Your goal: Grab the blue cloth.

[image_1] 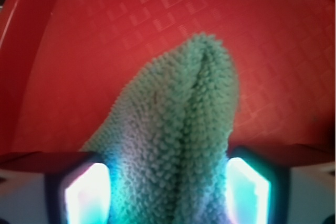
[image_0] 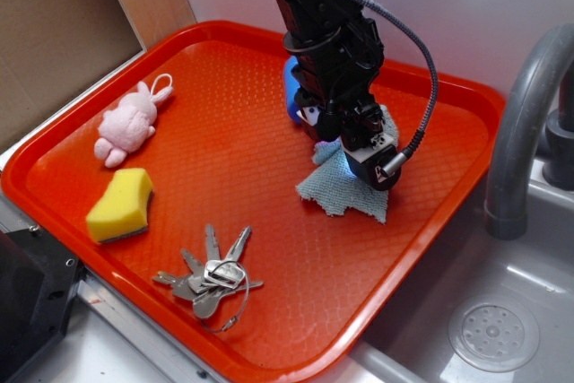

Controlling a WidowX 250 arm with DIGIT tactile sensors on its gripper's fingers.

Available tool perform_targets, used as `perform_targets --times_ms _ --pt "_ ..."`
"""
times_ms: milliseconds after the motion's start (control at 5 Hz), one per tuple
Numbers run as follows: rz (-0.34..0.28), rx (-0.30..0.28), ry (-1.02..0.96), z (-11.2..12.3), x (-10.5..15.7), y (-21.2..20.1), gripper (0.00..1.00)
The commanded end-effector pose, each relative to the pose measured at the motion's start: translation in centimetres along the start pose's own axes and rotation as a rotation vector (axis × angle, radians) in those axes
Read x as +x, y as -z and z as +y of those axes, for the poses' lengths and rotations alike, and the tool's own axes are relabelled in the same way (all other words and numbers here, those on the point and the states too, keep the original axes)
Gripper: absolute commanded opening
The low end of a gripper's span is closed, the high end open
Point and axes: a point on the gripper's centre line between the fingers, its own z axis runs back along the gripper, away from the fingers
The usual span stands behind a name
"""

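We see the tool clamped on the blue cloth, bunched into a fold between its fingers, at the right side of the red tray, cloth edges resting on it.

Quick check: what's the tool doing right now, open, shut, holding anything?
Tool: shut on the blue cloth, which bunches into a fold between the two fingers over the red tray.
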Motion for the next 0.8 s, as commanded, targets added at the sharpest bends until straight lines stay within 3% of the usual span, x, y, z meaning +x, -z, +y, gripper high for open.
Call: perform_targets --times_ms 0,200,400,600 --pt "-0.055 -0.156 -0.006 0.5 -0.5 -3.2 0.0" --pt "-0.116 -0.127 0.004 0.9 -2.1 -5.0 0.0" --pt "-0.24 -0.008 -0.082 3.6 -5.0 -10.6 0.0" --pt "-0.172 0.016 -0.278 7.1 -6.5 -16.4 0.0"
